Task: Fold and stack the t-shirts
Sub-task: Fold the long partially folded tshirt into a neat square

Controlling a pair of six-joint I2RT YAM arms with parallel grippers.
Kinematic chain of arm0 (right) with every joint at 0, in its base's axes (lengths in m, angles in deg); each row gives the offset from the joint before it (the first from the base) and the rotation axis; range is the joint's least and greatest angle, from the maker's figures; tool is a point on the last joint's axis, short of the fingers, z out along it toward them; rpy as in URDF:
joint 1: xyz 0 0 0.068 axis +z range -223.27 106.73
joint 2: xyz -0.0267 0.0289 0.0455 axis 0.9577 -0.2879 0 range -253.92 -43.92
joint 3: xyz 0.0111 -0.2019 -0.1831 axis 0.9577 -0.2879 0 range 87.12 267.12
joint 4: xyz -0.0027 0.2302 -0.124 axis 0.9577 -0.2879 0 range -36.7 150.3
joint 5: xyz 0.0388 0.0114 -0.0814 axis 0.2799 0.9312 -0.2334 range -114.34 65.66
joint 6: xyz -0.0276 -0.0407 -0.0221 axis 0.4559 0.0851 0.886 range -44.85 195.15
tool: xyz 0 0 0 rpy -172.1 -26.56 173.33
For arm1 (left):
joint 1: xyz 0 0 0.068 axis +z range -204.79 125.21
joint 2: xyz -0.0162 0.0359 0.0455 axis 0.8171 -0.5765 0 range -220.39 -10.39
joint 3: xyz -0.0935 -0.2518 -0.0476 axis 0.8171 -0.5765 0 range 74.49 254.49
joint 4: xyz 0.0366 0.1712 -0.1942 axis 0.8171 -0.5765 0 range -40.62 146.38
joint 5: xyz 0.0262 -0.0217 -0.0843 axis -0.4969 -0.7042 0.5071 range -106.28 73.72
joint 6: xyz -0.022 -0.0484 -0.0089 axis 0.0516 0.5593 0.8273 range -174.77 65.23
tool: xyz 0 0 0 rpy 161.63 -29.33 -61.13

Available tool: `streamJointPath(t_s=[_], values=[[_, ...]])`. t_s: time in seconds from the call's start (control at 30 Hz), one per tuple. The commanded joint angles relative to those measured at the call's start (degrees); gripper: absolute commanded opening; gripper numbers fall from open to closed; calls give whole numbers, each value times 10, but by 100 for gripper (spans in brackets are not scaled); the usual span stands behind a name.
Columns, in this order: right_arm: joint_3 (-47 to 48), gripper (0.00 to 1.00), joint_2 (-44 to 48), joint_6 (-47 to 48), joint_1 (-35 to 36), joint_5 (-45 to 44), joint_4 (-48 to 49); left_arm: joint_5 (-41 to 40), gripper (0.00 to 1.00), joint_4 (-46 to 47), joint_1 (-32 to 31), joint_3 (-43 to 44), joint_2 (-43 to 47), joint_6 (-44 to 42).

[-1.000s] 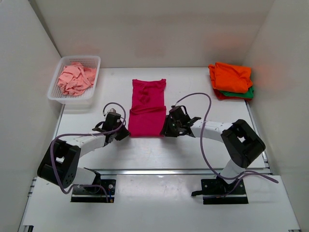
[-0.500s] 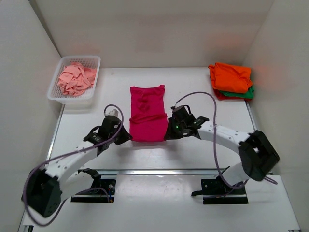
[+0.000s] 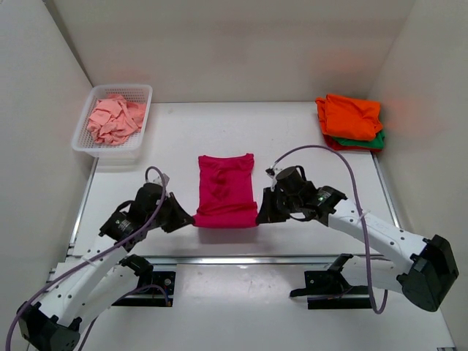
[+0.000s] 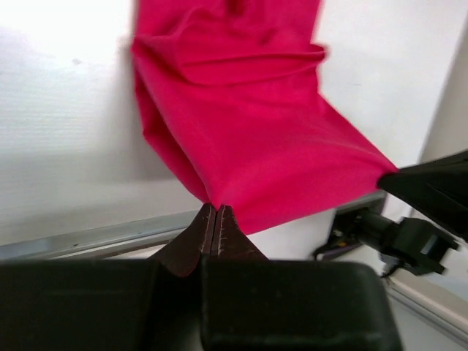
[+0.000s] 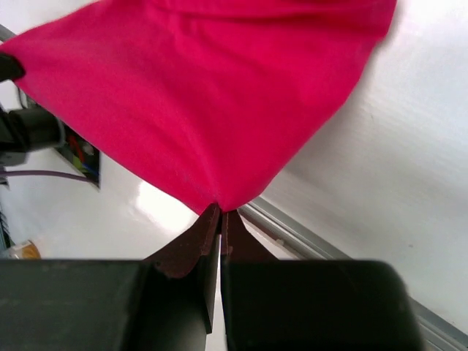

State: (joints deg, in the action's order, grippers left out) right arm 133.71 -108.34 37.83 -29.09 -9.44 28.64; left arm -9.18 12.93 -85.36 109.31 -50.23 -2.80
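In the middle of the frame, the magenta-pink t-shirt [image 3: 225,190] is held by its two bottom corners, one pinched in the closed left fingers [image 4: 206,232] and one in the closed right fingers [image 5: 205,238], and its bottom edge seems to be lifted off the surface [image 3: 183,131].

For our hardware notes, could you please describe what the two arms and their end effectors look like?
The left arm and right arm have white links joined by boxy black joints. A purple-grey cable loops along each. The left end effector and right end effector are black, with two dark tapered fingers.
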Motion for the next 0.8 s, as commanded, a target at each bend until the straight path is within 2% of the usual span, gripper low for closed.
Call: streamJointPath(t_s=[0.0,0.13,0.37,0.5,0.67,0.77], values=[[44,0,14,26,-18,7,-52,18,0,-50,-4,49,-12,-14],[69,0,5,33,-12,7,-83,27,0,-57,-14,60,-18,-4],[168,0,-43,80,-53,39,-143,32,0,-76,7,184,-94,-44],[227,0,-93,137,-94,55,-161,32,0,-36,21,213,-138,-61],[277,1,-157,186,-139,63,-147,48,0,32,84,210,-182,-79],[317,0,-200,209,-162,67,-142,37,0,67,102,228,-216,-91]])
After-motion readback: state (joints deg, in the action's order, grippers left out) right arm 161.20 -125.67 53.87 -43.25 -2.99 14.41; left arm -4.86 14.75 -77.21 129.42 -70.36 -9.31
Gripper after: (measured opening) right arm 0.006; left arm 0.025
